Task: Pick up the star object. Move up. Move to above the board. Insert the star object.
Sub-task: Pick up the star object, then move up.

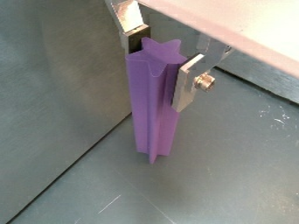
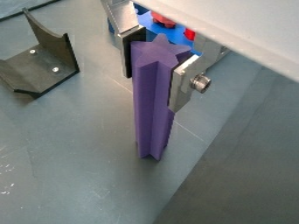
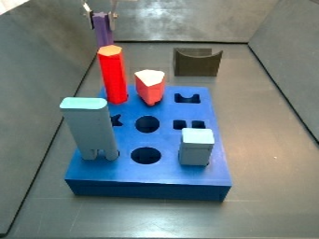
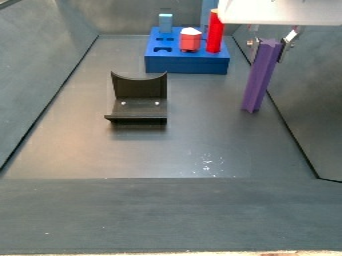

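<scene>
Gripper: the gripper is placed at the top of the star object, well clear of the board, near the right-hand wall in a side view; its jaws are closed narrowly on the purple prism's upper end, one silver finger being pressed flat against a star point in both wrist views.

Star object: it is held upright, with its lower end at or just over the grey worktop; contact with the floor cannot be told. In a side view it is seen beside the board's right edge, apart from it.

Board: the blue slab is set on the worktop with several cut-outs left open in its top face. A red peg, a pale blue block, a small light block and a red-and-white piece are stood in it.

Fixture: the dark bracket is seen left of the star object, well apart from it.

Open room: bare worktop is seen between fixture and star object, and in front of both; the side wall is near the prism.
</scene>
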